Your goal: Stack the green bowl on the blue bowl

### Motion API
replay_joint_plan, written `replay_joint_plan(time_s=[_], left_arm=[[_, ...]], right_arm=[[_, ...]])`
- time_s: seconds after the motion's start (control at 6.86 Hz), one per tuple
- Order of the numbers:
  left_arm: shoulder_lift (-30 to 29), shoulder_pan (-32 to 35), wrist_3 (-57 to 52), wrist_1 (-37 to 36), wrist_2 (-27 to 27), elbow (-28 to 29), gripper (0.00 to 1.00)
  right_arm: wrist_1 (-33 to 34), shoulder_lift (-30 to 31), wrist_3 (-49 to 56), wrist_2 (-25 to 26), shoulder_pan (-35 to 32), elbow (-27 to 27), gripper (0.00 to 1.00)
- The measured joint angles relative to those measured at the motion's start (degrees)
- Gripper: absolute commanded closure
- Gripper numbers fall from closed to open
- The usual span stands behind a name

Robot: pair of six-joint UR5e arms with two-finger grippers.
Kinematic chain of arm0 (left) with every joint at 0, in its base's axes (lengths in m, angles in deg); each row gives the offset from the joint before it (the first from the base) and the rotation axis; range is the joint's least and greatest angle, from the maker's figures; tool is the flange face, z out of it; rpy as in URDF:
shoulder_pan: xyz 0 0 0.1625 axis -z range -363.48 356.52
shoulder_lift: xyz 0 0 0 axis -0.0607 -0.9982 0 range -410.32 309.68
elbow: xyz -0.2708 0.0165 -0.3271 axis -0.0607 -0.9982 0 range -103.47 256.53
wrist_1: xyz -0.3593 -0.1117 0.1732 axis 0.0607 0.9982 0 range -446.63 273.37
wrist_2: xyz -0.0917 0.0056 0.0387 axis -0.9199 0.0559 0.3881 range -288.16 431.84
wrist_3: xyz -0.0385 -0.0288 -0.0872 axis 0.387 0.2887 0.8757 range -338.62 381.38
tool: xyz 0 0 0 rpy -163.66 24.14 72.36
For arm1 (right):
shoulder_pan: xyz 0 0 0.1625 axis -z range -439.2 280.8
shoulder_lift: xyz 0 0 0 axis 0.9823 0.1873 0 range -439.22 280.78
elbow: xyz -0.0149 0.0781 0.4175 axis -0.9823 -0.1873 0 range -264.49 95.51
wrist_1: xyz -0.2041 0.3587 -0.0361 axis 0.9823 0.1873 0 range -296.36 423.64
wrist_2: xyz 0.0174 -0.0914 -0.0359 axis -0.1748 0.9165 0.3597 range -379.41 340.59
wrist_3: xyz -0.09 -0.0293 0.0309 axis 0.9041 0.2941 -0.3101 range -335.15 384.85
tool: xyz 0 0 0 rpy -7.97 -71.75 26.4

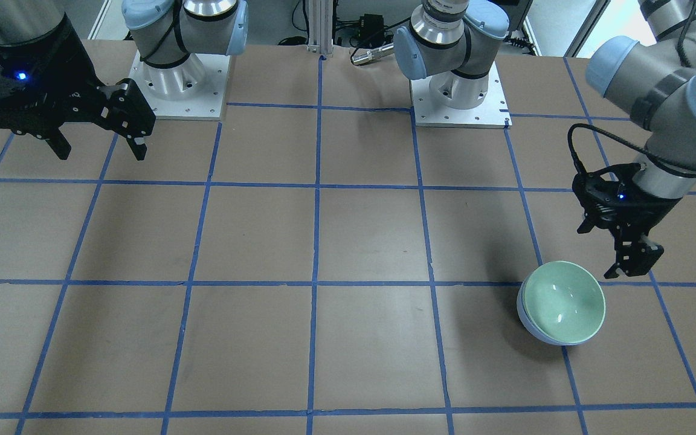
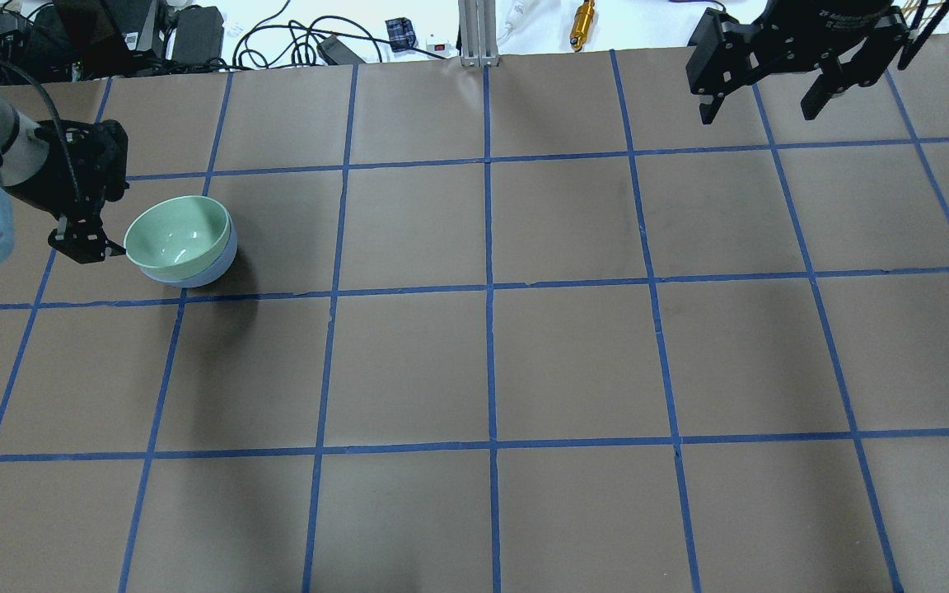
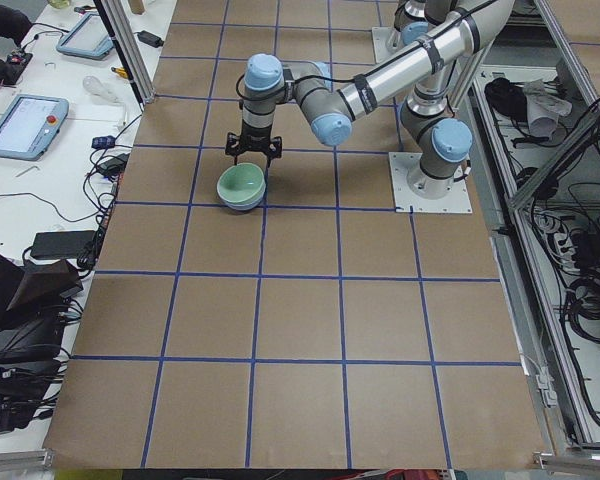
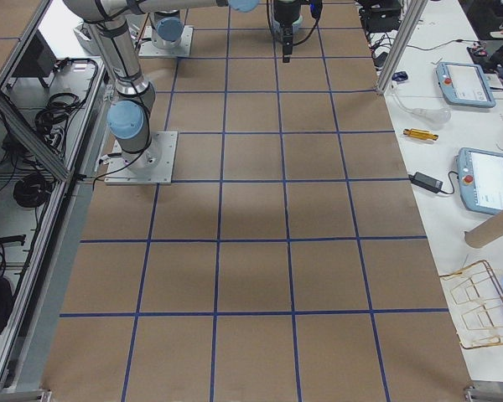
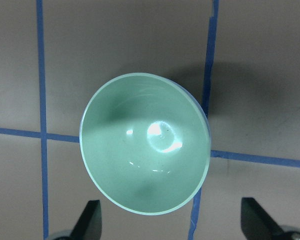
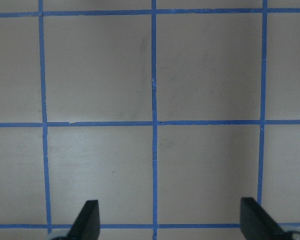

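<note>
Green bowl (image 1: 565, 304): it sits inside the blue bowl (image 1: 532, 329), tipped a bit to one side, on the robot's left side of the table (image 1: 348, 241).
Blue bowl: it is underneath, so only a thin strip peeks out.
Left gripper (image 1: 599, 251): fingers spread wide, holding nothing, just beside the bowls and a little above. The green bowl rests by its own weight.
Right gripper (image 2: 756, 111): spread and empty too, well apart from the bowls, I guess to keep out of the way.
Job: looks done to me.

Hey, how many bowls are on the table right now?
2. The green bowl sits nested inside the blue bowl, on the robot's left side; no other bowl shows in any view.
</note>
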Motion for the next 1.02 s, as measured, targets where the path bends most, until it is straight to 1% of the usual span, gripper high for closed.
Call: replay_joint_plan(time_s=[0.15, 0.29, 0.44, 0.58, 0.88, 1.02], left_arm=[[1.48, 1.36, 7.64, 8.64, 0.01, 5.45, 0.00], [2.82, 3.30, 16.65, 15.59, 0.13, 9.74, 0.00], [3.96, 5.55, 26.91, 19.90, 0.14, 12.23, 0.00], [5.02, 9.02, 38.80, 21.63, 0.17, 13.29, 0.00], [6.70, 16.88, 62.51, 22.40, 0.69, 13.81, 0.00], [7.25, 18.94, 74.39, 22.52, 0.77, 13.84, 0.00]], right_arm=[[0.00, 0.00, 0.00, 0.02, 0.00, 0.00, 0.00], [0.00, 0.01, 0.00, 0.03, 0.00, 0.00, 0.00], [0.00, 0.02, 0.00, 0.03, 0.00, 0.00, 0.00], [0.00, 0.01, 0.00, 0.03, 0.00, 0.00, 0.00], [0.00, 0.04, 0.00, 0.01, 0.00, 0.00, 0.00], [0.00, 0.04, 0.00, -0.01, 0.00, 0.00, 0.00]])
